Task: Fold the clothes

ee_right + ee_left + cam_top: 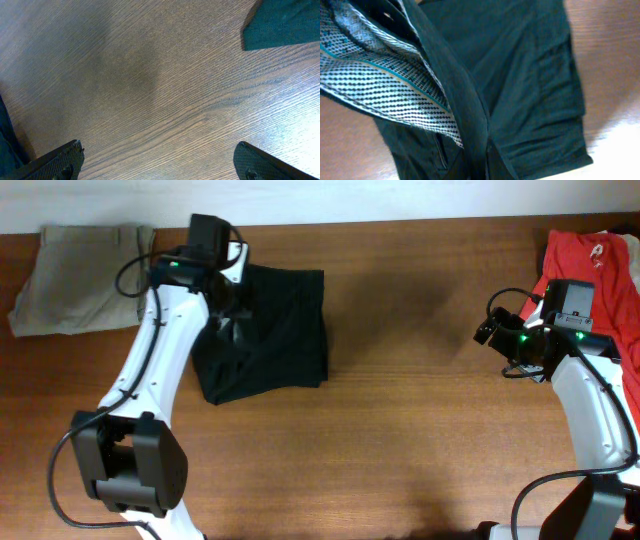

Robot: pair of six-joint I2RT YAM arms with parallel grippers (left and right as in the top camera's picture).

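Your left fingers pinch the black shorts point(275, 330). Your right fingers point(55, 162) are spread.

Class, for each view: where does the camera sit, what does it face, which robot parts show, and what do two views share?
Overhead: above the table, facing down; left arm, right arm, black shorts, khaki shorts, red top.
Left wrist: close over the shorts' lining; closed fingertips show at bottom.
Right wrist: facing bare wood; open right gripper at bottom.
Shared: overhead and left wrist both show the black shorts.
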